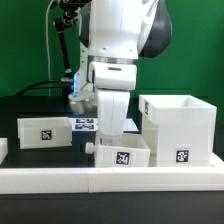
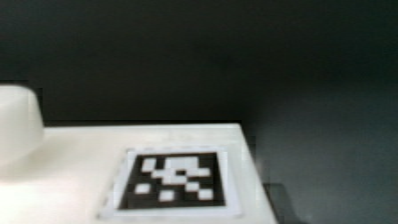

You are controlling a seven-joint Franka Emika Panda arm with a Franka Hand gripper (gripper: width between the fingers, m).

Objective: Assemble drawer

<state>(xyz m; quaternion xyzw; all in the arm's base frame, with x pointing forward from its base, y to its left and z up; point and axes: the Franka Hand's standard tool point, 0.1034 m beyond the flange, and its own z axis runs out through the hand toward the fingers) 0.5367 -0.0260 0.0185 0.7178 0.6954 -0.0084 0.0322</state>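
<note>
claw (image 1: 108, 136) of the white panda arm (image 1: 112, 45) is down low, at a small open-topped white plastic tray (image 1: 122, 156) with a black-and-white tag. its tips blend into the white, so wide or narrow i cannot tell. a tall boxy white plastic case (image 1: 180, 135) stands near the claw, toward the exterior view's right. a second tagged white tray (image 1: 45, 131) lies well apart on the claw's other side, and the flat white marker board (image 1: 85, 124) lies just behind.

No word, number or brand name can be read. The only signs are black-and-white square coded tags. Two stand on the tall case (image 1: 195, 120), one on the left-hand tray (image 1: 30, 135), one on the middle tray (image 1: 138, 152), and several on the marker board (image 1: 84, 125). In the wrist view, a blurred tag (image 2: 175, 180) sits on a white surface.
</note>
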